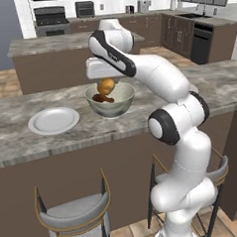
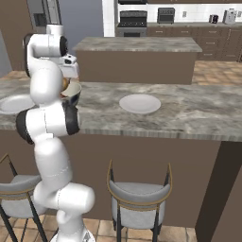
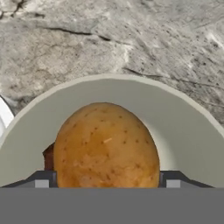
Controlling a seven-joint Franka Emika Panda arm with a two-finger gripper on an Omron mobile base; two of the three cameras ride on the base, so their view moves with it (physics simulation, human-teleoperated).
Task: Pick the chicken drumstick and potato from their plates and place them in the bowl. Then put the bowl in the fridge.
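My gripper [image 3: 107,183] is shut on the potato [image 3: 106,146], a golden-orange lump held between the two finger tips. The potato [image 1: 106,85] hangs just above the cream-white bowl [image 1: 120,104] on the counter. Inside the bowl lies the dark brown chicken drumstick [image 1: 103,98], and a sliver of the drumstick [image 3: 48,157] peeks out left of the potato. One bare white plate [image 1: 53,120] sits left of the bowl. In the right base view the bowl [image 2: 73,92] is partly hidden behind my arm, between the left plate [image 2: 14,103] and a second bare plate [image 2: 139,103].
The grey marble counter [image 1: 213,90] runs across in front of me, with two stools [image 1: 74,215] tucked under it. A second island [image 2: 137,45] stands behind. The steel fridge [image 2: 40,12] is at the far back left.
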